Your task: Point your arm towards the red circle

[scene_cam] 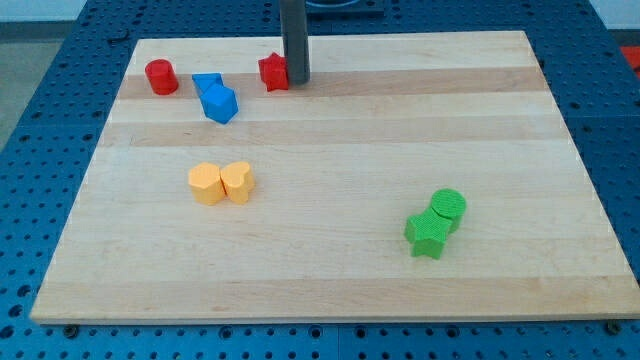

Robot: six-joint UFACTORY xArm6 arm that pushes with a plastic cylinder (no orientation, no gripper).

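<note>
The red circle (160, 77) is a short red cylinder near the top left corner of the wooden board (330, 290). My dark rod comes down from the view's top, and my tip (295, 81) rests on the board right beside a red star-shaped block (273, 72), touching its right side. The red circle lies well to the left of my tip, beyond the red star and two blue blocks.
Two blue blocks (215, 97) sit touching between the red circle and the red star. Two orange blocks (222, 183), one a heart shape, sit together at left centre. A green circle (448, 208) and a green star (427, 235) touch at lower right.
</note>
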